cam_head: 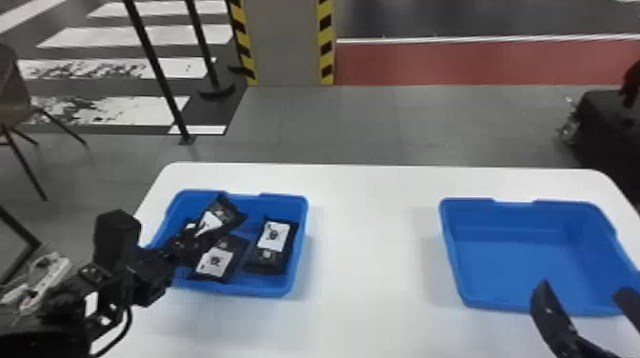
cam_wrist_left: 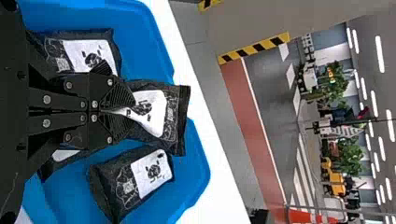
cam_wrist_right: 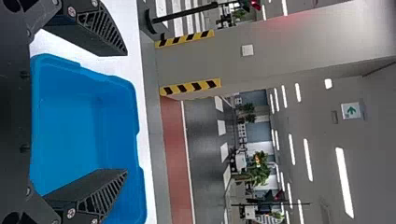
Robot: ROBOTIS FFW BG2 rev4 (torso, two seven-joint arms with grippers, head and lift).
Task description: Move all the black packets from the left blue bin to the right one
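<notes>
at left bin (cam_head: 301,238) | left gripper (cam_head: 195,240) clenched on packet (cam_head: 233,214) | another packet (cam_wrist_left: 50,169) mostly hidden behind it | right gripper (cam_head: 583,293) spread by right bin (cam_head: 519,262), partly cut off in head view

A white, round-cornered table (cam_head: 371,238) is standing on grey floor (cam_head: 357,128) before a grey, yellow-and-black-edged pillar (cam_head: 285,43); long white ceiling lights (cam_wrist_right: 344,182) are glowing.

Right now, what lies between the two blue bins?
In the head view, bare white table lies between the left blue bin and the right blue bin.
</notes>
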